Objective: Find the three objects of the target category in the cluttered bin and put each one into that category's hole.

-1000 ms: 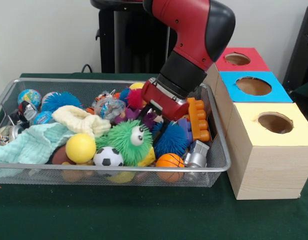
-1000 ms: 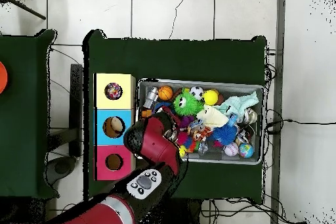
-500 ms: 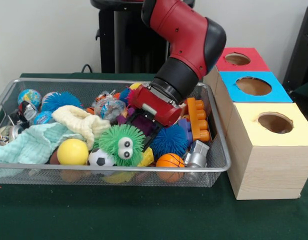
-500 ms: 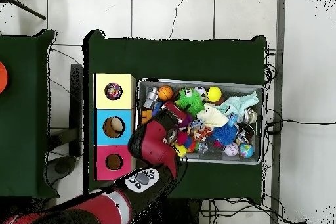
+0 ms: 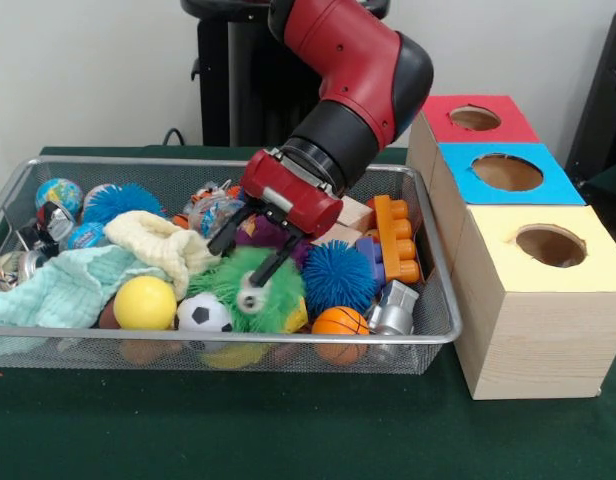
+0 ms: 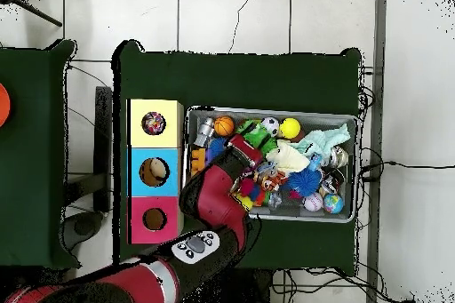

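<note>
The wire mesh bin (image 5: 228, 335) holds a heap of toys; it also shows in the overhead view (image 6: 271, 110). My gripper (image 5: 246, 258) is open, its fingers spread just above a green spiky ball (image 5: 228, 295) near the bin's front. In the overhead view the gripper (image 6: 249, 146) is at the bin's left part. A cream cloth (image 5: 158, 240) and a mint cloth (image 5: 63, 285) lie left of the gripper. A white, colour-printed scrap (image 5: 213, 212) lies behind the gripper; I cannot tell whether it is cloth. The yellow box's hole (image 5: 551, 245) is to the right. In the overhead view something multicoloured shows inside this hole (image 6: 154, 123).
A blue-panelled box (image 5: 508, 172) and a red-panelled box (image 5: 476, 118) stand behind the yellow one. In the bin are a blue spiky ball (image 5: 338, 278), an orange brick (image 5: 396, 238), a yellow ball (image 5: 145, 302), a football (image 5: 205, 315) and a basketball (image 5: 340, 322).
The gripper has swung left across the bin and now hangs over the green spiky ball. That ball has rolled forward and the yellow ball has shifted left.
</note>
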Available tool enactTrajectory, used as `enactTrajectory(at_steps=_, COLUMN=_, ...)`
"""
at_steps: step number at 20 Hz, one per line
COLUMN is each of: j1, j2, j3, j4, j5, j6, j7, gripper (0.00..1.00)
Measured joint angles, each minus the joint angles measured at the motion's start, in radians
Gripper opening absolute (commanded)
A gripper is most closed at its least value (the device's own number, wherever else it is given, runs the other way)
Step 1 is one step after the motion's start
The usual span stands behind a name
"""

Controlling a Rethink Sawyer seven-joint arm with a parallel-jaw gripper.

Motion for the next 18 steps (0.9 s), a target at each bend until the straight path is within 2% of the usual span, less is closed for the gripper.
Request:
enactTrajectory(at_steps=9, j1=-0.001, j2=-0.034, j3=-0.026, j4=0.02, j5=-0.001, j6=0.0, j7=0.0, gripper=1.0)
enactTrajectory(at_steps=13, j1=-0.029, j2=-0.064, j3=-0.017, j4=0.023, j5=-0.041, j6=0.021, j7=0.0, gripper=1.0)
enactTrajectory(at_steps=16, j1=-0.088, j2=-0.112, j3=0.024, j4=0.029, j5=-0.114, j6=0.149, j7=0.0, gripper=1.0)
enactTrajectory(at_steps=18, j1=-0.127, j2=-0.142, j3=0.052, j4=0.031, j5=-0.159, j6=0.302, j7=0.0, gripper=1.0)
